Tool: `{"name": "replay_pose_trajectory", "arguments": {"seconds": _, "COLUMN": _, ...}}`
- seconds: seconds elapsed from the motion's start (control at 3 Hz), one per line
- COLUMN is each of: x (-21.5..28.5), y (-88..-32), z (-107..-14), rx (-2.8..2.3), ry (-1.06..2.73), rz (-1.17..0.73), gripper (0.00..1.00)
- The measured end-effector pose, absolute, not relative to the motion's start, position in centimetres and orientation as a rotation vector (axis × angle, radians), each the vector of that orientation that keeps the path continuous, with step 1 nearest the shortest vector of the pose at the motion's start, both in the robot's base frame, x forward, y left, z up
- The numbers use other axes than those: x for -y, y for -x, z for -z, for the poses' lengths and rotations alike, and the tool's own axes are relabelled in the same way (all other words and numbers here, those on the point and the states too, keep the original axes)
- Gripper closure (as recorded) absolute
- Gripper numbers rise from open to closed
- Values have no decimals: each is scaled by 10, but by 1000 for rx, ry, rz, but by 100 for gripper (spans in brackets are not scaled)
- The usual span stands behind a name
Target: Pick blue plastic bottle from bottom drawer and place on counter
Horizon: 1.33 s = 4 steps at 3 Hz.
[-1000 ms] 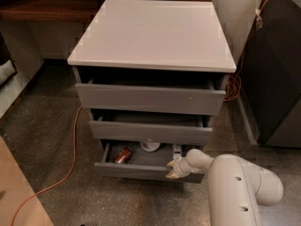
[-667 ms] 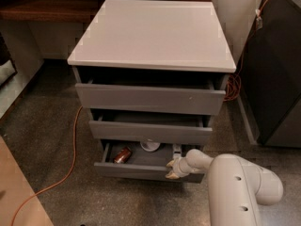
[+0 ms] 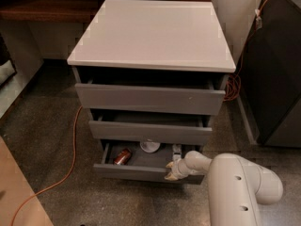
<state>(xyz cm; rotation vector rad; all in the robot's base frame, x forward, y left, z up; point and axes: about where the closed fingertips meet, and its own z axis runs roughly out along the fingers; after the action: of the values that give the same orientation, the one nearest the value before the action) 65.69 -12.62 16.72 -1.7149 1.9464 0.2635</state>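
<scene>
Only the gripper has moved. The gripper (image 3: 171, 169) remains at the bottom drawer's (image 3: 136, 172) right front, near the blue plastic bottle (image 3: 176, 150); it is partly open and holds nothing.

gripper (image 3: 170, 170) is sitting at the bottom drawer (image 3: 136, 172) front right corner, and the arm (image 3: 235, 187) is blocking that side. The middle drawer (image 3: 150, 132) is overhanging the back edge, narrowing top access. The can (image 3: 122, 157) is lying by the left wall, the bowl (image 3: 150, 146) is sitting back middle, and the bottle (image 3: 176, 150) is standing back right, just behind the gripper. Drawer floor between can and gripper is showing bare. The counter (image 3: 150, 32) is lying open edge to edge.
</scene>
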Motion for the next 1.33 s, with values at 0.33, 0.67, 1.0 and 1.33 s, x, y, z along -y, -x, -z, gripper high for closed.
{"name": "replay_pose_trajectory", "arguments": {"seconds": 0.33, "x": 125, "y": -656, "z": -168, "rx": -1947, "ry": 1714, "rz": -262, "gripper": 13}}
{"name": "replay_pose_trajectory", "arguments": {"seconds": 0.67, "x": 105, "y": -630, "z": -175, "rx": -1969, "ry": 1688, "rz": -246, "gripper": 0}}
{"name": "replay_pose_trajectory", "arguments": {"seconds": 1.0, "x": 103, "y": -624, "z": -169, "rx": -1969, "ry": 1701, "rz": -263, "gripper": 0}}
{"name": "replay_pose_trajectory", "arguments": {"seconds": 1.33, "x": 105, "y": -642, "z": -191, "rx": -1929, "ry": 1679, "rz": -282, "gripper": 0}}
